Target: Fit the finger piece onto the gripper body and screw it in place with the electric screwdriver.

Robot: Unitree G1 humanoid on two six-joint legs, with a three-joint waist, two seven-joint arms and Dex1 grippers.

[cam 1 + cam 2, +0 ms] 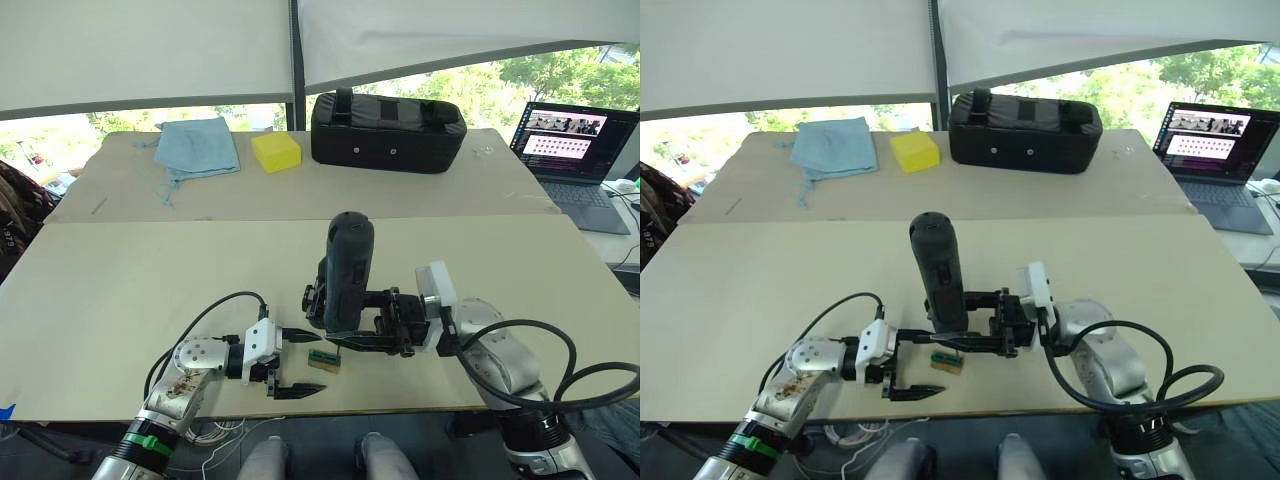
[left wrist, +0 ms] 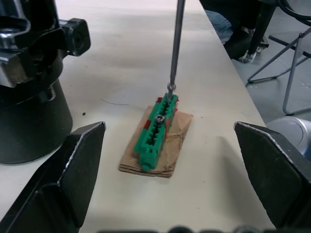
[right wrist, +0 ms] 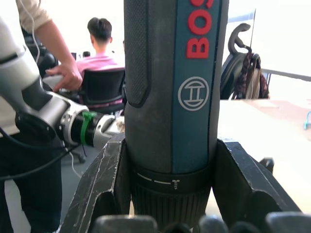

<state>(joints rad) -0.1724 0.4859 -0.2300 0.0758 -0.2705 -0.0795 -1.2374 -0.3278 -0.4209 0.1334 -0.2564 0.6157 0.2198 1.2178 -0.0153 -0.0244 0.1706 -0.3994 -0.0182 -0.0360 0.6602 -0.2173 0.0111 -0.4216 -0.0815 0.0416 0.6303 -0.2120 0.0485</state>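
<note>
Electric screwdriver (image 1: pixel 938 270) upright, clamped in right jaws (image 1: pixel 970 330); left jaws (image 1: pixel 298 362) spread empty.

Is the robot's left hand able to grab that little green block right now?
Probably yes: the left gripper is open, with the green block lying between its fingers, though the electric screwdriver's bit rests on the block.

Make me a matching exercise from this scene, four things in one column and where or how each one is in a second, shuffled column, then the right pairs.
Things:
1. electric screwdriver
2. left gripper
3. yellow block
4. laptop

States:
A. open, beside the green block
B. far table, beside the blue cloth
C. upright, clamped in the right gripper
D. lid open, on the robot's right

Pairs: 1-C, 2-A, 3-B, 4-D
</note>
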